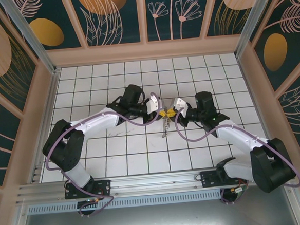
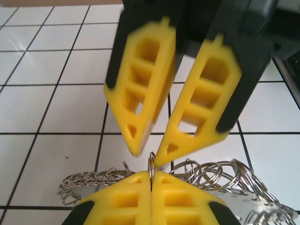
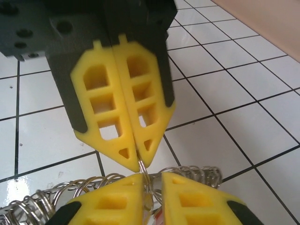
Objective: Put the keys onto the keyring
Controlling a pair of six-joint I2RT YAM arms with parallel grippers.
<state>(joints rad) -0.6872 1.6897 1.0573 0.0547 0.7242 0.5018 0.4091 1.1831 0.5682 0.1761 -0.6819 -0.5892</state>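
**Desk:** Status on the claws?

**Ops:** Tip to tip, well above the surface (image 2: 47, 108). My left claw (image 2: 151, 177) is clenched on one thin silver loop (image 2: 151, 161) standing up out of the keyring (image 2: 213, 176). My right claw (image 2: 150, 156) faces it with its fingers a crack apart, straddling that same loop. I don't read that as a grip.

**Desk:** Where's the rest of the ring?

**Ops:** It's a tangle of silver coils directly under both claws, spreading out to either side of them. The keys are too small to sort from the tangle. A reddish fleck (image 3: 157, 218) low between the right claw's fingers may be their tag, but I can't call it.

**Desk:** Which step?

**Ops:** Threading, by my judgement. The left claw pins the loop and the right claw works on it.

**Desk:** Next move?

**Ops:** The right claw needs a firm bite just beside the left's pinch, then has to feed along the wire. It takes fine alignment, and I reckon a slip drops the loop into the tangle.
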